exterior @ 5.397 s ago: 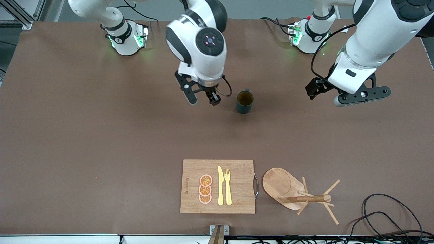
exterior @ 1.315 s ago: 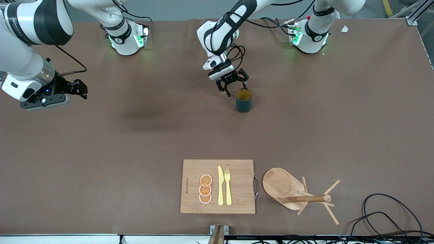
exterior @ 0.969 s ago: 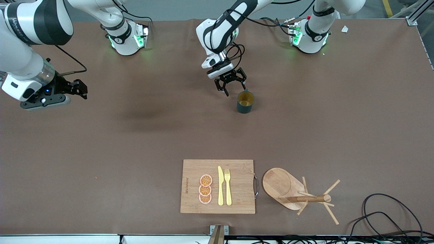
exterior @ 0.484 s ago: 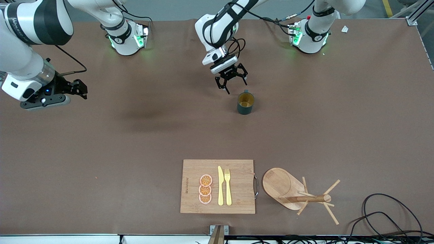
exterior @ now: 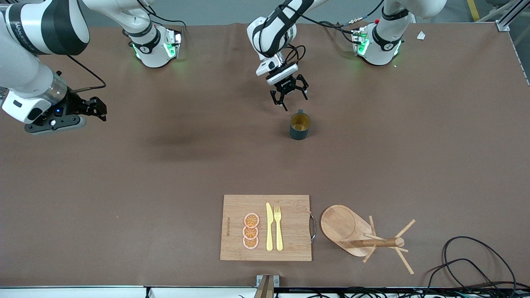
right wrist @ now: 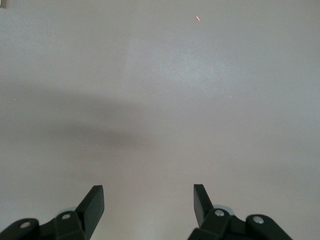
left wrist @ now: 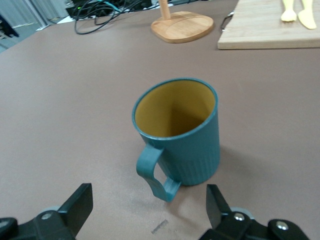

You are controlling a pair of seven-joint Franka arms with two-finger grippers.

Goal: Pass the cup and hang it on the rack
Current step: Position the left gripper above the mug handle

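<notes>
The cup [exterior: 299,126], a small dark teal cylindrical mug with faintly ribbed sides, a yellowish-brown inside and a small side handle, stands upright on the brown table [exterior: 124,186] near its middle, with its handle turned toward the robots' bases. The left gripper [exterior: 290,94] hangs over the table just beside the cup's handle side, its two black fingers [left wrist: 77,205] spread wide with nothing between them and clear of the cup. The right gripper [exterior: 97,109] waits over bare table toward the right arm's end, its fingers [right wrist: 92,202] parted and empty. The rack [exterior: 364,234], a light wooden mug tree with an oval flat base, a round post and thin angled pegs, stands much nearer the front camera than the cup, just beside a rectangular bamboo cutting board [exterior: 290,242] that carries a yellow knife [exterior: 269,227], a yellow fork [exterior: 278,227] and three orange slices [exterior: 251,231].
</notes>
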